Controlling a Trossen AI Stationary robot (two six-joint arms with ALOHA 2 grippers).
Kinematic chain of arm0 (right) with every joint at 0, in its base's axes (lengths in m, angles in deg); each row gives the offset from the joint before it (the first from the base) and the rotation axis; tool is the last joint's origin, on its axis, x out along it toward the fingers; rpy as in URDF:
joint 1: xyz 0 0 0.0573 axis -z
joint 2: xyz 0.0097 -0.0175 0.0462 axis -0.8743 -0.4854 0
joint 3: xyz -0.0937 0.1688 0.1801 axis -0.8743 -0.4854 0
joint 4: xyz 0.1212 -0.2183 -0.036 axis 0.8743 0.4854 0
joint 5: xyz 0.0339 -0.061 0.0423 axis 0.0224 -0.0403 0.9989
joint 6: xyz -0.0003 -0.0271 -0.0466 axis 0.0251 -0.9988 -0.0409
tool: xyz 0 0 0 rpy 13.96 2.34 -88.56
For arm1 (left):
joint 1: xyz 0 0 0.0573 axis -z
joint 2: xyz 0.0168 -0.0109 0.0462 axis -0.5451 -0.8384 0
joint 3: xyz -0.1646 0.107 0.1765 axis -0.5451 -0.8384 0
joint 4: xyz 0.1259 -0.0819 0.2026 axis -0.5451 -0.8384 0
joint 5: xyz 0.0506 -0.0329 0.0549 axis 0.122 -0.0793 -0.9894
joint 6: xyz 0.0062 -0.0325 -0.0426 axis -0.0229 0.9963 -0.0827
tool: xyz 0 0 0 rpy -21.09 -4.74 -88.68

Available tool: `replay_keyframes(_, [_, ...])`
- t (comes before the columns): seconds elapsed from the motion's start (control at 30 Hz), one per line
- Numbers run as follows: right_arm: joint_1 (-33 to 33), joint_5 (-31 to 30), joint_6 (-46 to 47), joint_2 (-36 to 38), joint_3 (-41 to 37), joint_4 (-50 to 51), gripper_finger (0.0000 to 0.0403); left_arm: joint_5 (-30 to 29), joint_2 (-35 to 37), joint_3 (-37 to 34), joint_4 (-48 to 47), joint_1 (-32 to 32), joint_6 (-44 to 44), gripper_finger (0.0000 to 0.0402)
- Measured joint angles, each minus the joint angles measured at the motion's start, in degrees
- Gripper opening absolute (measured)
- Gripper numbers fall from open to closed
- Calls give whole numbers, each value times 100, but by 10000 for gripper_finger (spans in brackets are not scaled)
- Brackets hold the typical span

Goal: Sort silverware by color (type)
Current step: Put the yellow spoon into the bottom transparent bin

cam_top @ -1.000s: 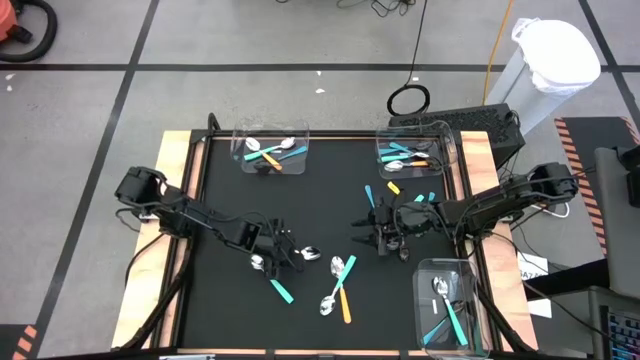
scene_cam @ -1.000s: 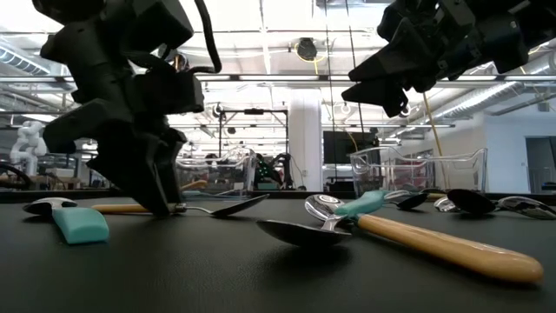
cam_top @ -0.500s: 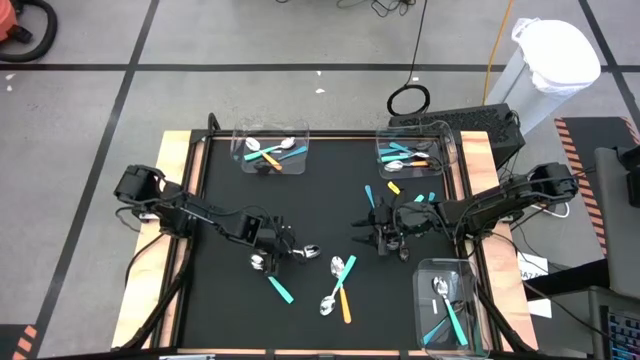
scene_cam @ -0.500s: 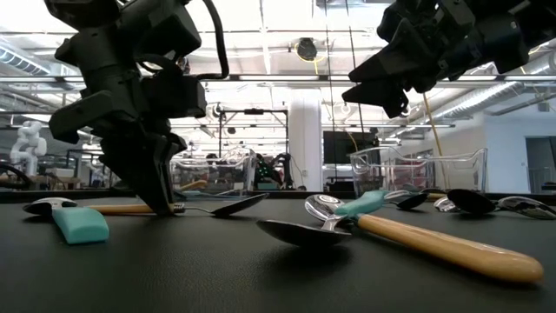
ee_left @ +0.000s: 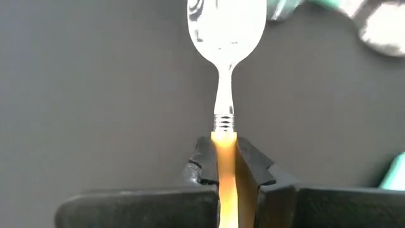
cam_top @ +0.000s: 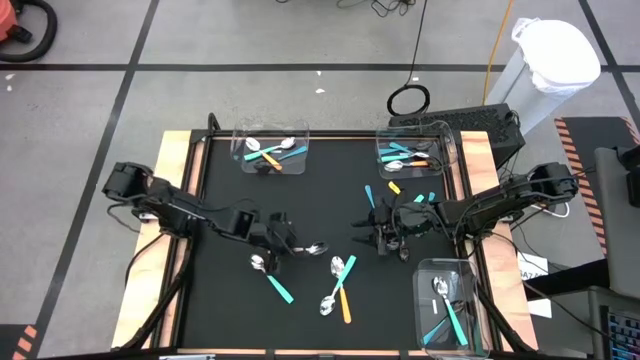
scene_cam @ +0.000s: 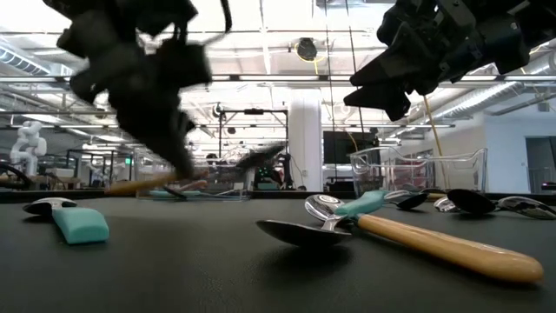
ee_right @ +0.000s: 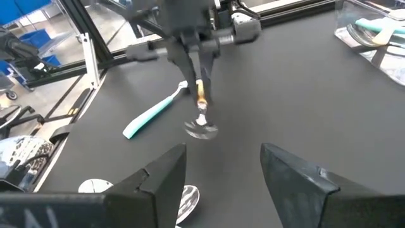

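Silverware is partly sorted, by my reading. I have the left gripper (ee_left: 223, 166) with jaws pinching the orange-handled spoon (ee_left: 225, 76) by its handle, lifted clear of the tabletop (cam_top: 220, 300) near its middle. The right gripper (cam_top: 372, 232) hovers just right of centre, jaws spread and empty. Three clear bins hold pieces: the far-left bin (cam_top: 243, 131) and far-right bin (cam_top: 450, 148) each appear to mix teal and orange, though the contents are too small to count surely; the near-right bin (cam_top: 420, 300) shows teal ones. Loose on the tabletop I count one teal piece (cam_top: 280, 290) beside the left gripper, a crossed teal-and-orange pair (cam_top: 338, 290), and roughly four more under the right arm.
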Motion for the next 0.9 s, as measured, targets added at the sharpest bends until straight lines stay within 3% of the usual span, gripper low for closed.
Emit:
replay_keyframes(0.27, [-95, -156, 146, 0, -2, 0, 200, 18, 467, 15, 1303, 220, -439, 5])
replay_keyframes(0.57, [-350, -296, 231, 0, -2, 4, 200, -12, 504, 11, 1188, 334, -279, 2])
replay_keyframes(0.67, [-389, -458, 320, -2, -2, 3, 200, -207, 409, 13, 1222, 335, 183, 1])
replay_keyframes(0.77, [-391, -740, 458, -2, -2, 41, 200, -768, 158, 17, 1348, 326, 787, 1])
replay_keyframes(0.9, [-391, -762, 581, -2, -2, 44, 200, -981, -310, 20, 1596, 326, 1249, 28])
